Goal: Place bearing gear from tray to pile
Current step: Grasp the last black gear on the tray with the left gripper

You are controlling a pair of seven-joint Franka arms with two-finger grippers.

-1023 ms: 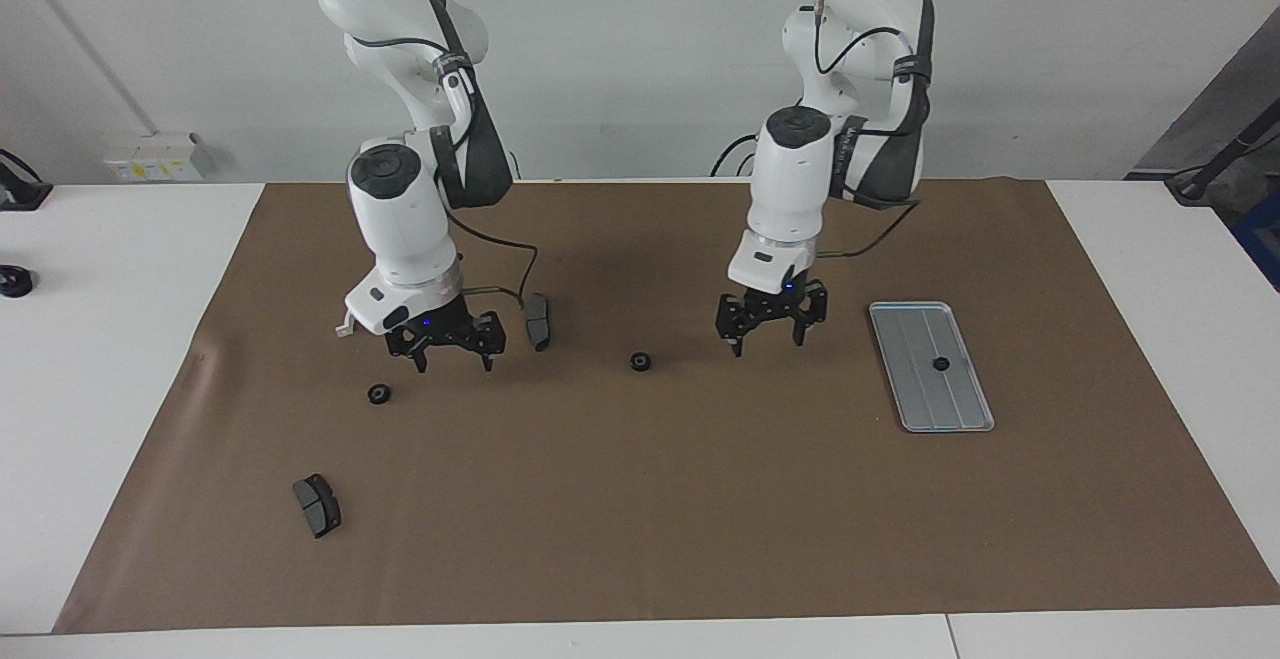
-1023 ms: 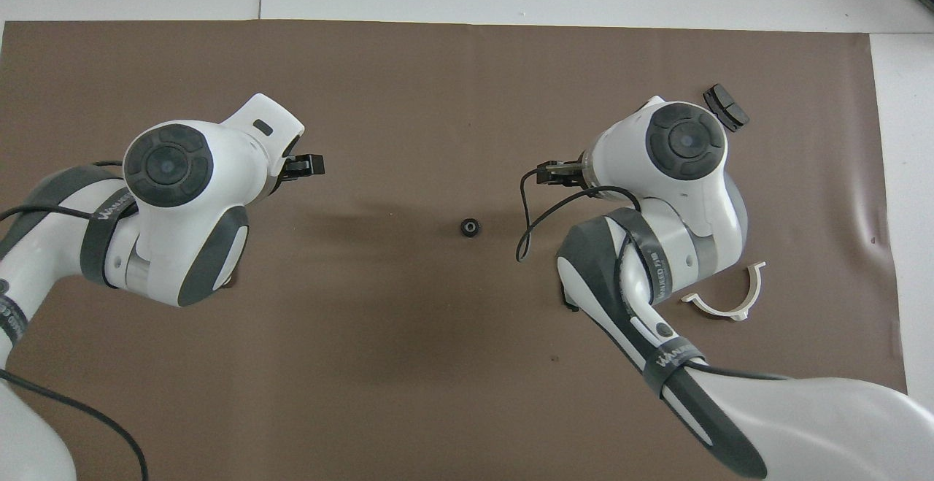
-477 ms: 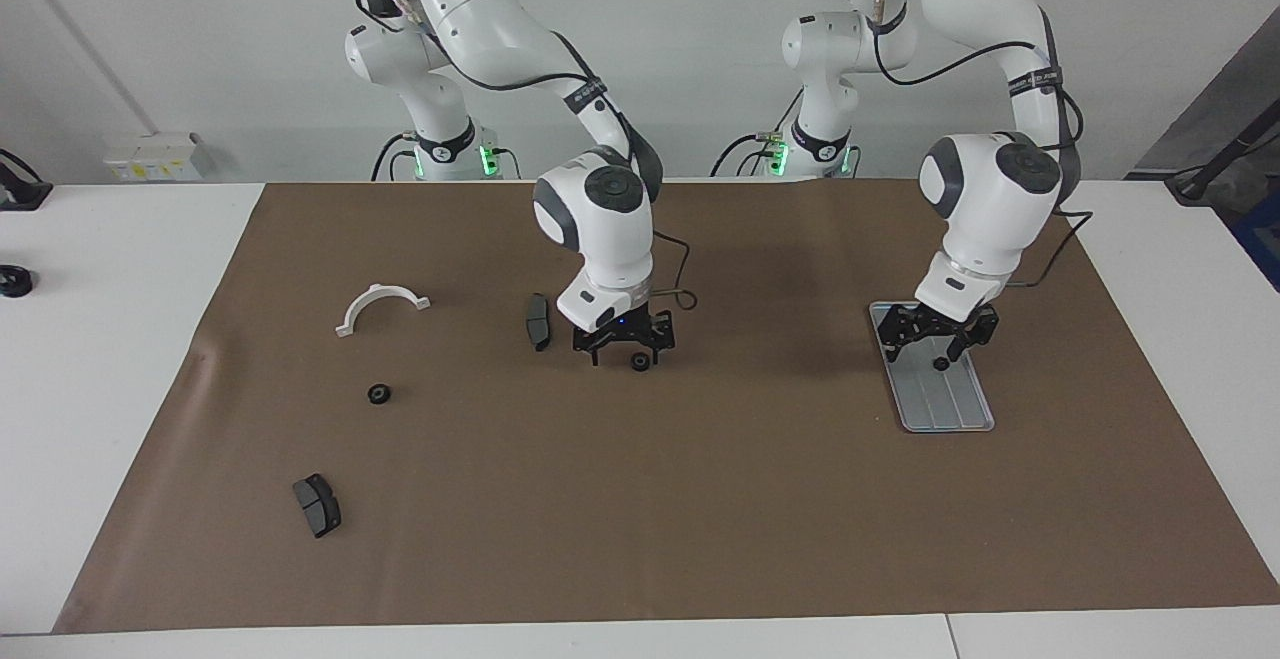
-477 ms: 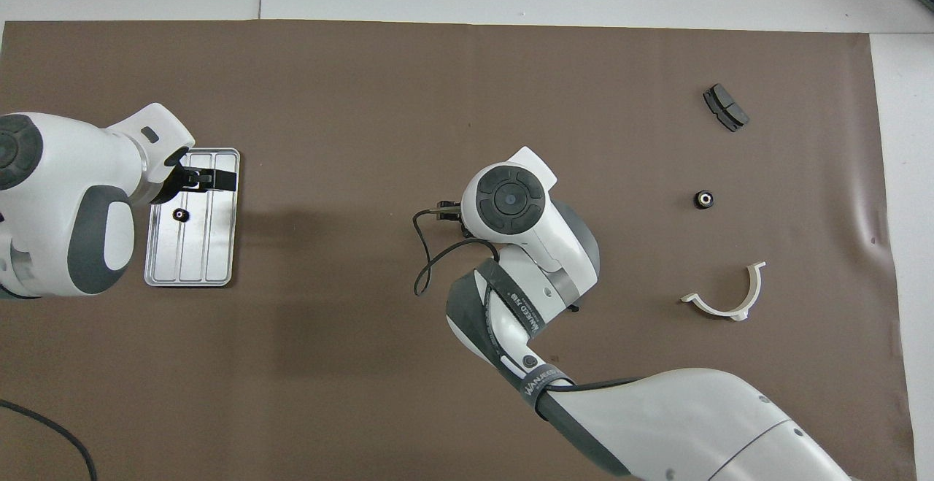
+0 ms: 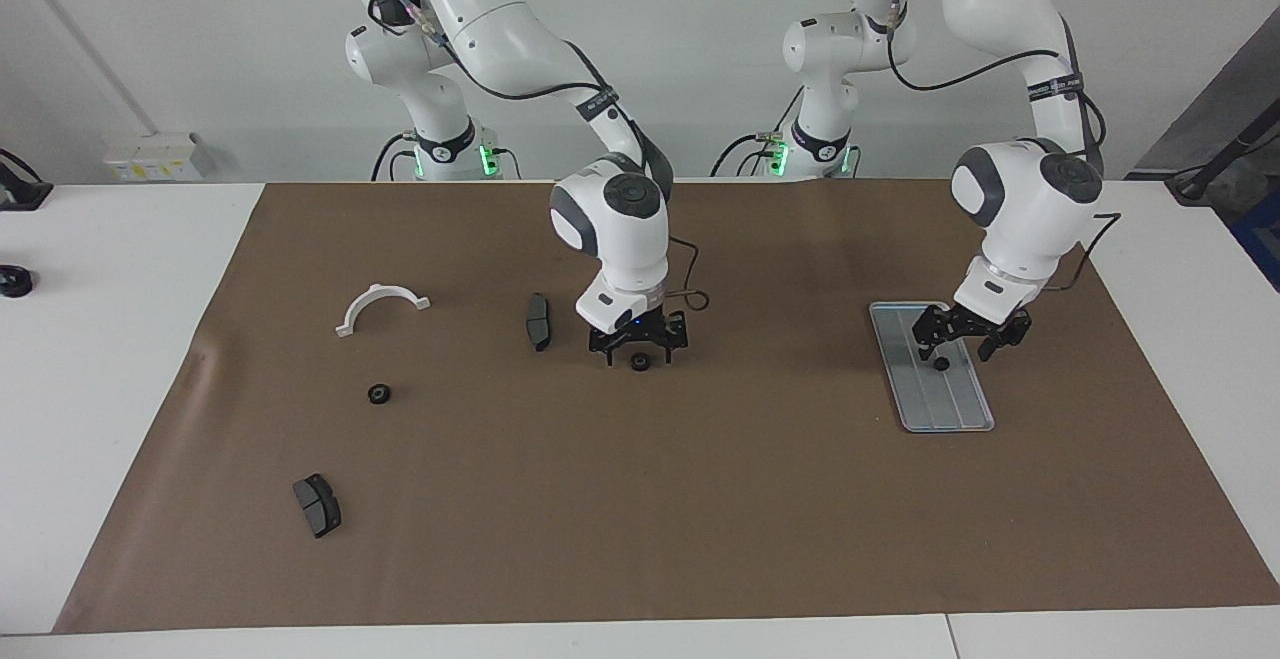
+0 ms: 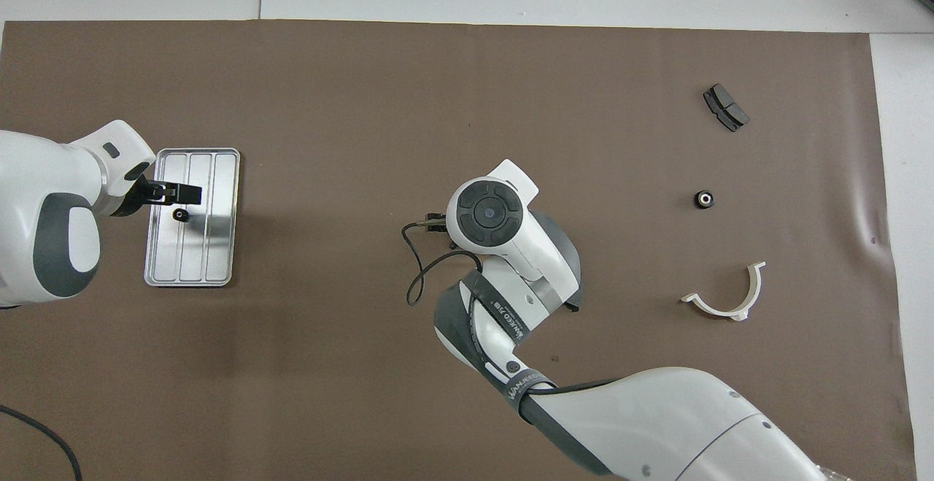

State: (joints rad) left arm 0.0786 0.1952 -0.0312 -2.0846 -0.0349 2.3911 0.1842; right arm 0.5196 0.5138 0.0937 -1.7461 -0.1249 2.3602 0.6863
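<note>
Small black round bearing gear [image 5: 941, 364] sits on ridged silver-grey metal tray [image 5: 960, 416]; our left gripper [image 5: 969, 346] hovers spread above it, pickup pending; right gripper [image 5: 639, 351] straddles another gear [image 5: 640, 363] mid-table, fingers apart. Next: descend, pinch.

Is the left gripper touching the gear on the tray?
No. In the facing view the left gripper hangs over the gear on the tray, fingers open and clear of it.

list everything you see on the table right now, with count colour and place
silver-grey ridged metal tray: 1, left arm's end of the brown paper mat
small black round gears: 3; one on the tray, one mid-mat, one toward the right arm's end
dark brake pads: 2;
white half-ring: 1, right arm's end
left gripper: open, over the tray's gear
right gripper: open, over the mid-mat gear
</note>
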